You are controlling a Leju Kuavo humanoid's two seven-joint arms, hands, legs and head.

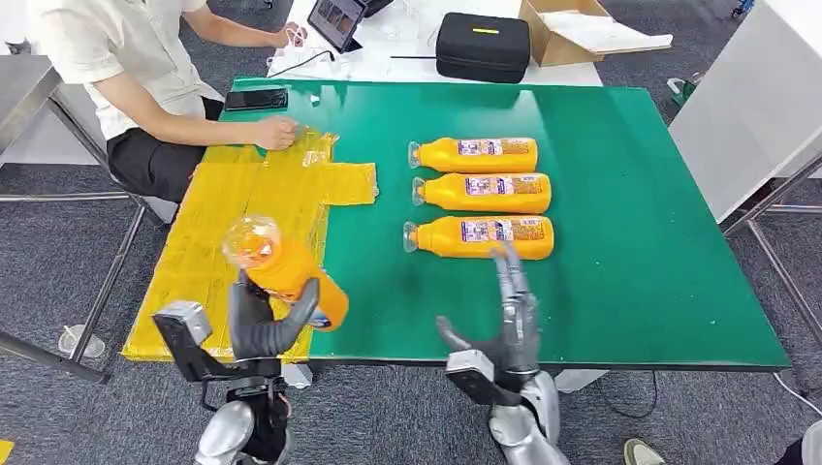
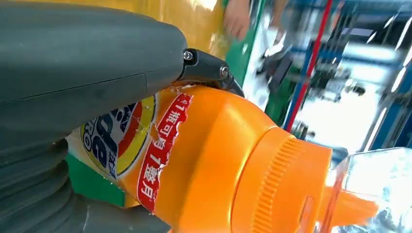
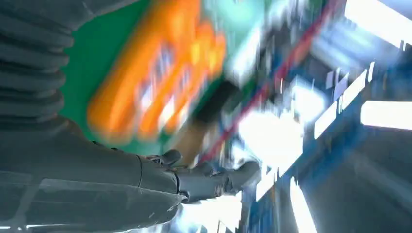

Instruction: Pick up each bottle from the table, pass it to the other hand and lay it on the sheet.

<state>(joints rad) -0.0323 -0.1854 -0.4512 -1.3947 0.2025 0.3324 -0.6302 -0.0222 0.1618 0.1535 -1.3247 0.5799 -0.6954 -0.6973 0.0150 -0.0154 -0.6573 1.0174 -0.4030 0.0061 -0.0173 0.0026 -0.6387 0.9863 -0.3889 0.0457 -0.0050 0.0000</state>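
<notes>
My left hand [image 1: 267, 320] grips an orange bottle [image 1: 286, 269] with a clear cap, lifted above the near end of the yellow sheet [image 1: 247, 218]. Up close, the left wrist view shows that bottle [image 2: 218, 165] with its torn label in my left hand [image 2: 73, 97]. Three more orange bottles lie side by side on the green table [image 1: 630, 242]: a far one [image 1: 475, 154], a middle one [image 1: 483, 192] and a near one [image 1: 480, 236]. My right hand [image 1: 509, 315] is open with fingers stretched out, just short of the near bottle. The right wrist view is blurred, with my right hand [image 3: 145, 179] near the orange bottles [image 3: 155, 87].
A seated person at the far left presses a hand [image 1: 274, 133] on the sheet's far edge. A black phone [image 1: 256, 99] lies near it. Behind the table are a black case [image 1: 482, 46], a tablet [image 1: 335, 21] and a cardboard box [image 1: 572, 29]. A white panel [image 1: 746, 107] stands right.
</notes>
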